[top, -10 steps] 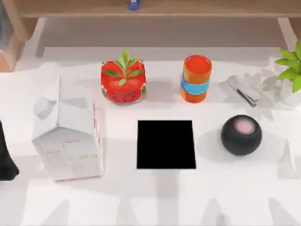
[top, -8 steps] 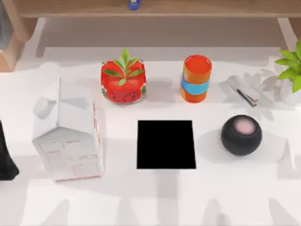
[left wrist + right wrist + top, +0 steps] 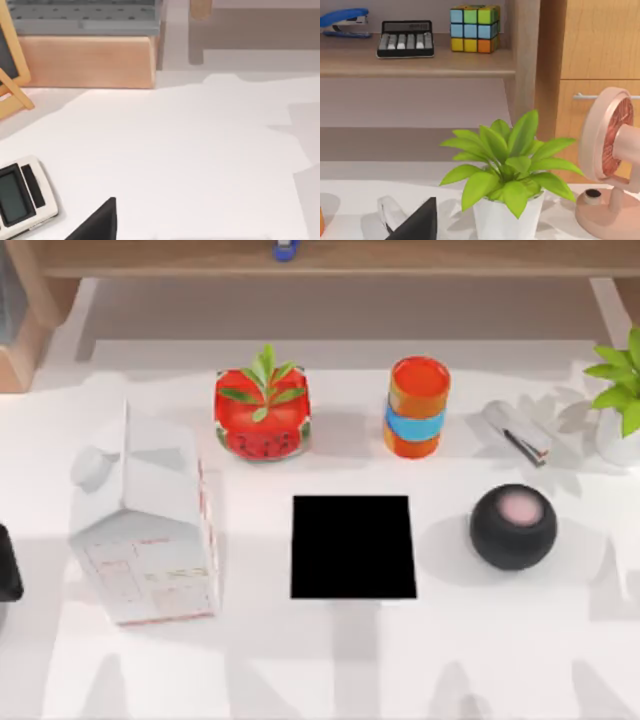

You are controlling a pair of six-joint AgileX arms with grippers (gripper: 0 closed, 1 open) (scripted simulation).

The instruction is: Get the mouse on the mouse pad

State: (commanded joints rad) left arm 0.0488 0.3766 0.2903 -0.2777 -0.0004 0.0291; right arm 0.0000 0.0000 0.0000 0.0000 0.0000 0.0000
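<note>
Mouse pad [image 3: 353, 546] bare, left arm [image 3: 6, 565] cropped

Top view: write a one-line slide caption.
Black mouse pad lies bare mid-table between milk carton and black ball; strawberry pot and orange cup behind.

White table [image 3: 340, 660] bears mouse pad [image 3: 353, 547], carton [image 3: 145, 535], ball [image 3: 513, 527].

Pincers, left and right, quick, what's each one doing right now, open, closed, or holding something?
Left pincer: at the table's left edge beside the milk carton; open or closed cannot be told.
Right pincer: a dark tip near the potted plant; cannot be told.
</note>
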